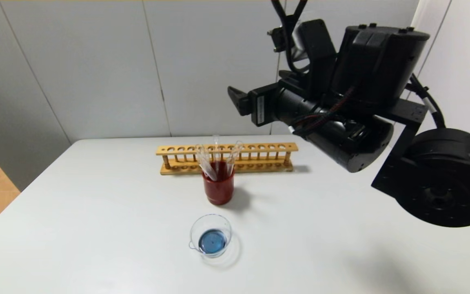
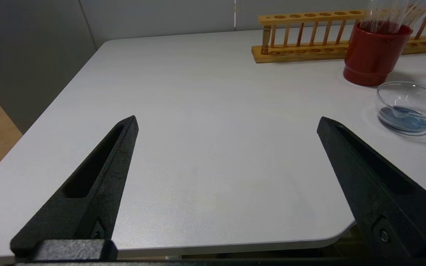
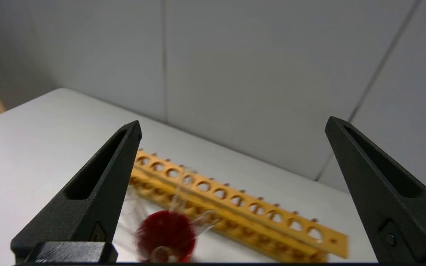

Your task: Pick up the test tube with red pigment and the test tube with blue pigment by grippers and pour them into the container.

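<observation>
The clear glass container (image 1: pixel 211 235) stands at the table's front centre with blue liquid in its bottom; it also shows in the left wrist view (image 2: pixel 409 107). Three clear test tubes (image 1: pixel 206 163) lean in the dark red cup (image 1: pixel 218 185). Their bottoms are hidden inside the cup, so I cannot tell which holds red or blue pigment. My right gripper (image 1: pixel 236 98) is raised high above the table, open and empty (image 3: pixel 233 125). My left gripper (image 2: pixel 227 125) is open and empty, well above the table's near left part, out of the head view.
A wooden tube rack (image 1: pixel 227 157) with empty holes lies behind the cup, also in the right wrist view (image 3: pixel 235 199). The white table (image 1: pixel 96 204) has a rounded near corner in the left wrist view. A grey wall stands behind the table.
</observation>
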